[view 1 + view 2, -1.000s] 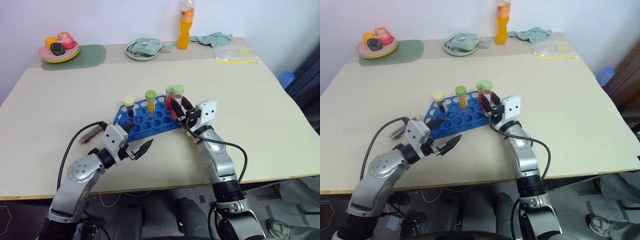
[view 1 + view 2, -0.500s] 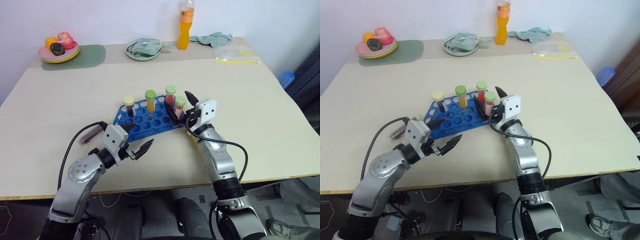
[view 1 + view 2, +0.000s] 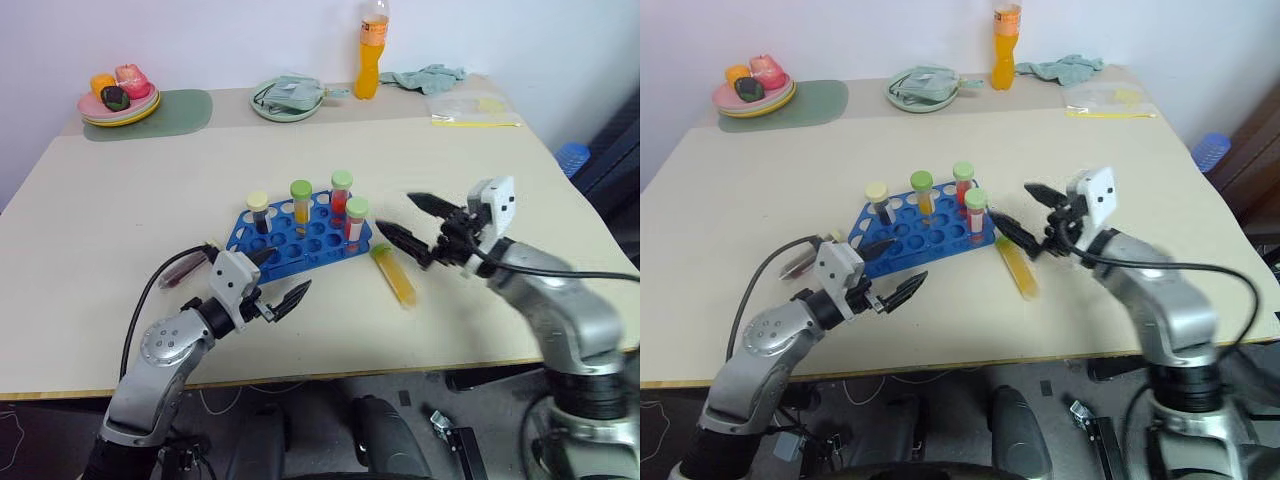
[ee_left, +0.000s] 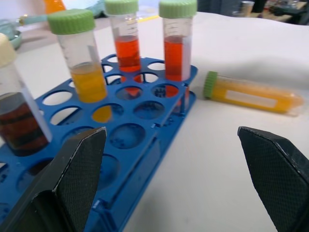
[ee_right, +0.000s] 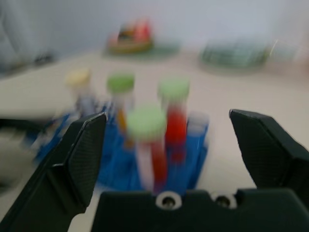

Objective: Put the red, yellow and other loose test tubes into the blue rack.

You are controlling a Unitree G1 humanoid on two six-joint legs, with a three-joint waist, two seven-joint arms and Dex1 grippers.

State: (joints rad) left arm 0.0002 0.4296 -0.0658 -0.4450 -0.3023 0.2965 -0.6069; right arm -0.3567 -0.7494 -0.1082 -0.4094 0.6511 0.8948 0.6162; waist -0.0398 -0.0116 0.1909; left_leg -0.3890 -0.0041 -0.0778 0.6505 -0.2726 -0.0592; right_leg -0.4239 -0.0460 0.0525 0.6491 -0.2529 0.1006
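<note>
The red tube (image 3: 356,222), clamped by the right gripper (image 3: 412,221) a second ago, is now released and stands upright in the rack (image 3: 300,238) at its near right end. The gripper's jaws are spread wide, and it is drawn back to the right, clear of the rack. A yellow tube (image 3: 394,273), hidden under the right arm earlier, is now uncovered, flat on the table (image 3: 500,180).

blue rack (image 3: 902,237): four tubes upright | yellow tube (image 3: 1018,268): lying beside rack | right hand (image 3: 1027,216): spread, empty
</note>
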